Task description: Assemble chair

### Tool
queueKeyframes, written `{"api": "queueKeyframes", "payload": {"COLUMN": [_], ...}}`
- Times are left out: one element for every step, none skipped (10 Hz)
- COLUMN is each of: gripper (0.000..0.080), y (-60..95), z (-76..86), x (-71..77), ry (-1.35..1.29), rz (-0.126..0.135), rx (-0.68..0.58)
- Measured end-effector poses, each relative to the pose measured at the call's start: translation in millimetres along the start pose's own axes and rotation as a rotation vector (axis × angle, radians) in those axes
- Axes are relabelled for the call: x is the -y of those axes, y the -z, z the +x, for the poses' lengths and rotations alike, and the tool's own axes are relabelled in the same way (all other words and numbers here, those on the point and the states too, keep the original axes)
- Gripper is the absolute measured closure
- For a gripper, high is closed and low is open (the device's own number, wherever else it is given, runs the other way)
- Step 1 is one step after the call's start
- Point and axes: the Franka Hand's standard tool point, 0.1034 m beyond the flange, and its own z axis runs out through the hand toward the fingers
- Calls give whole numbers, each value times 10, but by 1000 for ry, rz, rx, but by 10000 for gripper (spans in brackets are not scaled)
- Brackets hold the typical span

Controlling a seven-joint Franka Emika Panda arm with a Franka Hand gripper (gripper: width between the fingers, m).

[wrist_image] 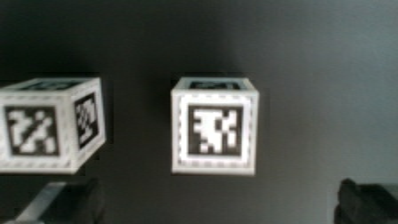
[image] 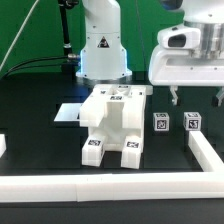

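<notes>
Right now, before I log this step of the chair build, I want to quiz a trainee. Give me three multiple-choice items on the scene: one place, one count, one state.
1. In the exterior view, where do the small tagged blocks stand relative to the partly built chair?
A. on its right
B. on its left
C. on top of it
2. How many such loose blocks are there?
A. one
B. two
C. four
3. The gripper is:
A. shut on a block
B. open, above the blocks
C. open, touching the chair
Answers: 1 A, both blocks sit on the exterior view's right of the chair; 2 B, two show in both views; 3 B, its fingers stand wide apart over the blocks, gripping nothing.
</notes>
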Motion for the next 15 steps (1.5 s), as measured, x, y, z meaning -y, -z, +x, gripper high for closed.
{"api": "queueKeyframes", "payload": {"gripper": [151,151,151,151,151,151,177,177,351,522,518,518,518,518,518], "y": [-45,-86,-126,-142,-178,-190,-189,-190,-191,-189,-191,-191,-191,-191,-191], "z": [2,-12,-19,-24,-45,-49,-46,-47,-48,-46,-47,-47,-47,-47,-47], "x": [4,22,39,43,49,52,48,48,48,49,48,48,48,48,48], "ry": [1,6,10,12,15,17,16,16,16,16,16,16,16,16,16], "rz": [-3,-6,-9,-11,-14,-15,-16,-16,-16,-16,-16,-16,-16,-16,-16], "rx": [2,7,11,13,19,20,20,20,20,20,20,20,20,20,20]}}
